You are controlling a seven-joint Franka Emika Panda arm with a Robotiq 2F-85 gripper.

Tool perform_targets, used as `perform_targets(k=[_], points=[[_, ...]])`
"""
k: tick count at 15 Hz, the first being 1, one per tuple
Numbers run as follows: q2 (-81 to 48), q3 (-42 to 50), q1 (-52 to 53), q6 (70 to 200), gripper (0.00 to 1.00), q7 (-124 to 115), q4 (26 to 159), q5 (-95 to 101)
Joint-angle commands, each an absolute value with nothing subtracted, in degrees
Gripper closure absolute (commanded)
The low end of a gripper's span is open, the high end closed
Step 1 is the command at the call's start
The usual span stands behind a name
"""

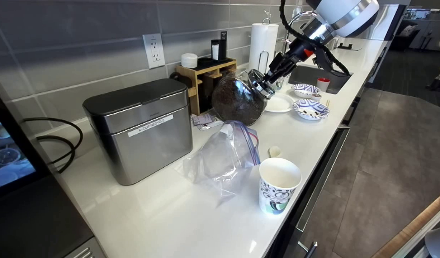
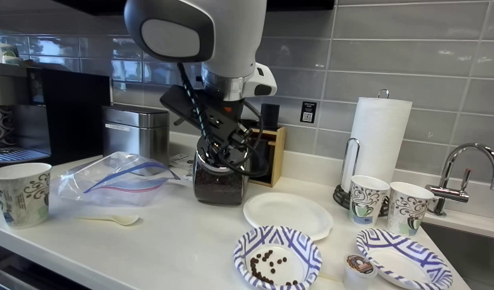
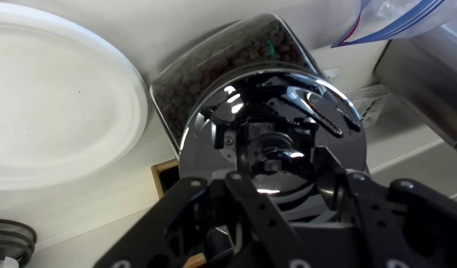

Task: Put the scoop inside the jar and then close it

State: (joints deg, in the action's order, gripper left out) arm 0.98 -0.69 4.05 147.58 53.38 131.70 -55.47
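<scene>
what i take for the scoop (image 2: 126, 220), a pale spoon, lies towards the front edge of the bench (image 2: 170, 249); the jar (image 2: 219, 190) stands nearer the back edge, lid (image 3: 201, 150) at its slanted mouth. my gripper (image 3: 278, 163) pinches the lid's knob (image 3: 276, 181). even with the scoop outside, i judge this step is closing: leave the lid on the mouth, let go, and swing wide of the bag (image 2: 122, 175).

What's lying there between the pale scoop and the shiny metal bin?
A clear plastic bag with a blue and red zip edge lies between the scoop and the metal bin; both exterior views show it.
</scene>
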Motion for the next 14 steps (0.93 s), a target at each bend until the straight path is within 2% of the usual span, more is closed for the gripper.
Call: perform_targets(k=[1,14], points=[[-0.1,-1.6,3.9,149.2,0.79,54.0,131.3,-56.6],[-0.1,-2.7,4.8,155.0,0.79,52.1,133.6,-66.3]])
